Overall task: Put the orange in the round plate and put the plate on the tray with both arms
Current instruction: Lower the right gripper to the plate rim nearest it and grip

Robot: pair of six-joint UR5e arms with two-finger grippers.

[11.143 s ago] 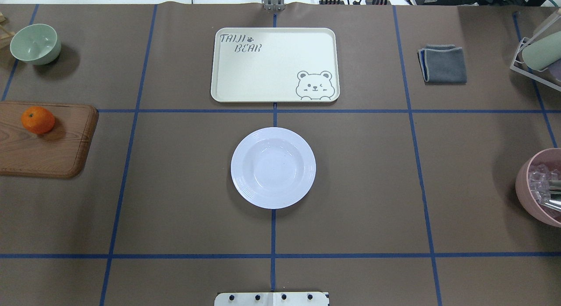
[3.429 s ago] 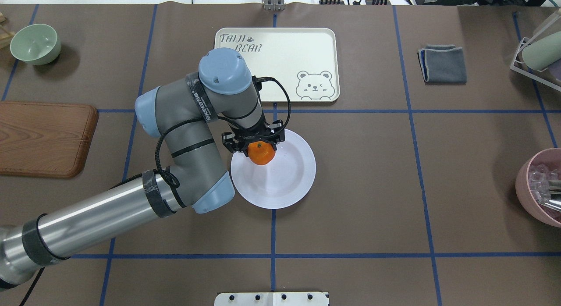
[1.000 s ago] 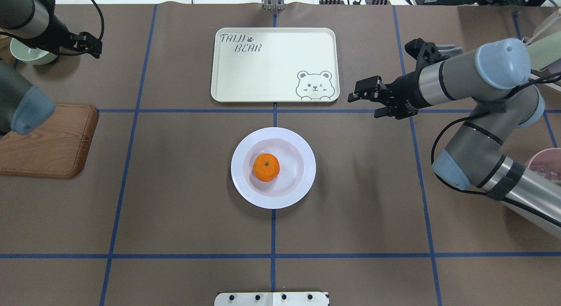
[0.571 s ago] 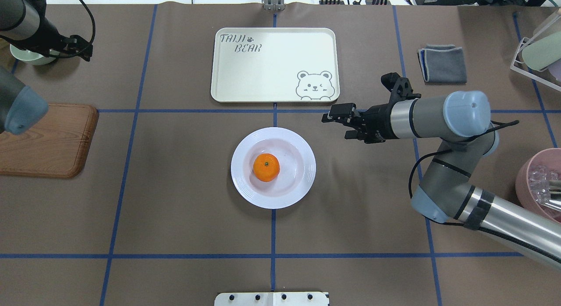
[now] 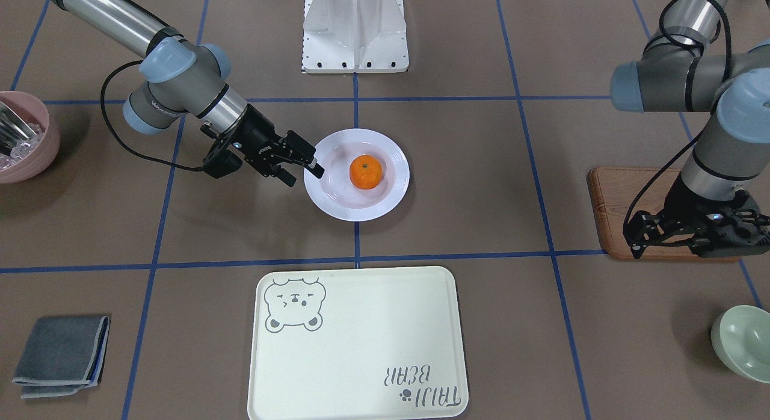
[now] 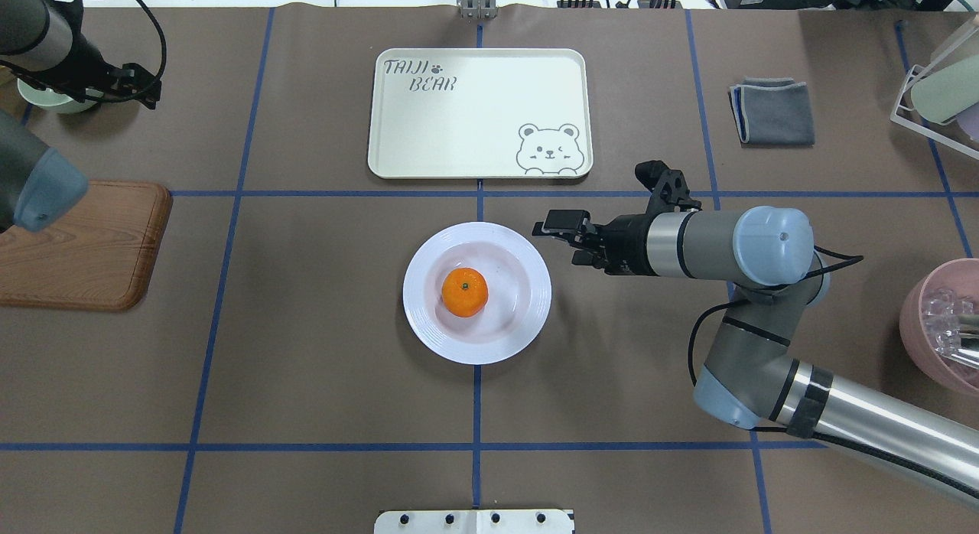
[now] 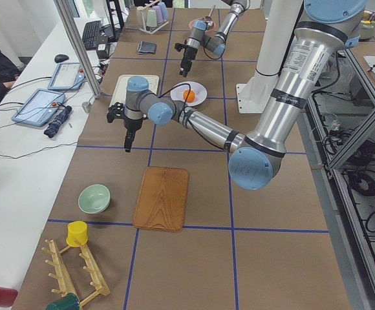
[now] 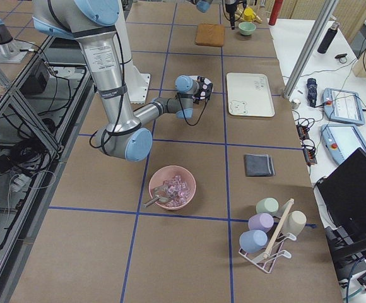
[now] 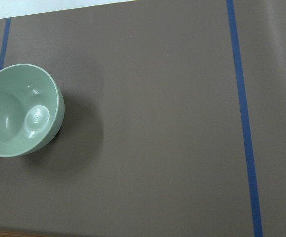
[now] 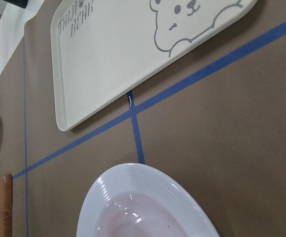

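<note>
The orange [image 6: 464, 291] lies in the well of the round plate [image 6: 476, 352], which stands at the table's middle, nearer the robot than the tray [image 6: 479, 113]. My right gripper [image 6: 557, 242] is open and turned sideways at the plate's right rim. In the front view one of its fingertips [image 5: 313, 160] overlaps that rim; I cannot tell whether it touches. My left gripper [image 5: 692, 236] hangs open and holds nothing, far off by the wooden board's far edge. The right wrist view shows the plate's rim [image 10: 148, 190] and the tray [image 10: 133, 59].
A brown wooden board [image 6: 76, 243] and a pale green bowl [image 5: 743, 342] sit on the robot's left. A folded grey cloth [image 6: 772, 109], a pink bowl [image 6: 941, 327] and a cup rack [image 6: 937, 90] are on its right.
The right arm has swung down and in from beside the tray to the plate's right rim. The left arm has moved away from the plate. Earlier, the left gripper carried the orange from the board into the plate.
</note>
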